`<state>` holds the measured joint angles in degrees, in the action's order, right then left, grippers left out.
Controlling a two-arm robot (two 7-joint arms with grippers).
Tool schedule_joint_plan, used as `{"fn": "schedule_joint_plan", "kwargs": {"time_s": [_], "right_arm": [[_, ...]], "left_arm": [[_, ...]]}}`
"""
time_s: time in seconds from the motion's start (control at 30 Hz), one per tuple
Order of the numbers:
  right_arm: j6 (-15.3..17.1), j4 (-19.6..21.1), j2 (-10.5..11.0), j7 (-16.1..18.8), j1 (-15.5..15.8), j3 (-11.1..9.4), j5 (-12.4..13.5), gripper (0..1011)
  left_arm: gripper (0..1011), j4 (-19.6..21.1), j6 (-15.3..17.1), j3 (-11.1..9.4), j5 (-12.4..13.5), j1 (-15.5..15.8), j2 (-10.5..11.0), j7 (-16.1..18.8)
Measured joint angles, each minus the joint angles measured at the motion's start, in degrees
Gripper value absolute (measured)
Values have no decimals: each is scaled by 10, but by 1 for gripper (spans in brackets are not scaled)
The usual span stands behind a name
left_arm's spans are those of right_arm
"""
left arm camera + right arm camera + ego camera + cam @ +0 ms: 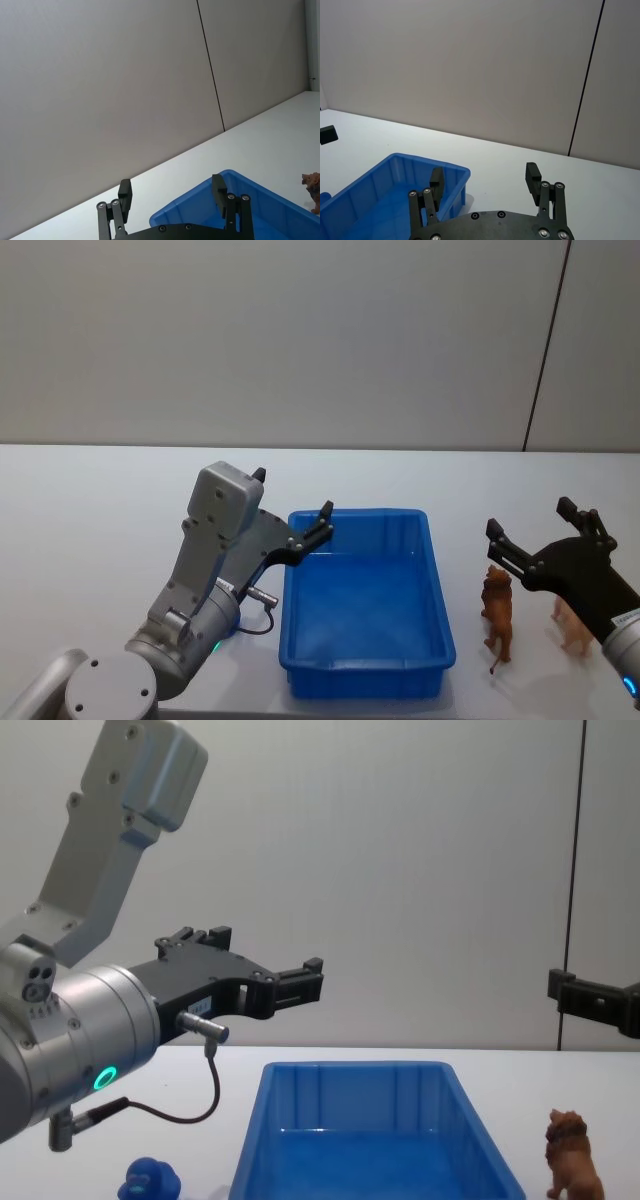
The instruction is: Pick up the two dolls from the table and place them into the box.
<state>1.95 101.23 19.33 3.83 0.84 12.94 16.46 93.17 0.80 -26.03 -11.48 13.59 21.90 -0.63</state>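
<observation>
The lion (pixel 498 615) is seen standing upright on the counter (pixel 100 540), just beside the box (pixel 365 672) at its 3 o'clock and apart from the rim, so it can be approached from above without the wall getting in the way. A pale figure (pixel 572 625) is found at the lion's 3 o'clock, near it and partly covered by the arm above. A blue toy (pixel 148 1182) is seen in the chest view at the box's 9 o'clock, low by the near corner. Which two of the three are meant cannot be told, though the lion and the pale figure are judged the likelier pair for the near arm. Nothing is seen inside the box, so no placing is judged done. The right gripper (pixel 530 518) is held in the air over the counter, toward 12 o'clock from the lion, with its jaws spread wide and nothing between them. This is read as readiness for a descent that straddles the lion's body. The left gripper (pixel 292 492) is held well above the box's 9 o'clock rim, pointing toward 1 o'clock, also wide open and empty. It is judged to be kept high so that the box mouth is left free.
</observation>
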Motion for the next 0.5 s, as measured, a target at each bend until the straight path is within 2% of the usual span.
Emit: {"fn": "schedule_joint_plan", "kwargs": {"time_s": [0.5], "right_arm": [[0, 0, 0, 0, 0, 0, 0, 1001]], "left_arm": [[1002, 0, 0, 0, 0, 0, 0, 0]]}}
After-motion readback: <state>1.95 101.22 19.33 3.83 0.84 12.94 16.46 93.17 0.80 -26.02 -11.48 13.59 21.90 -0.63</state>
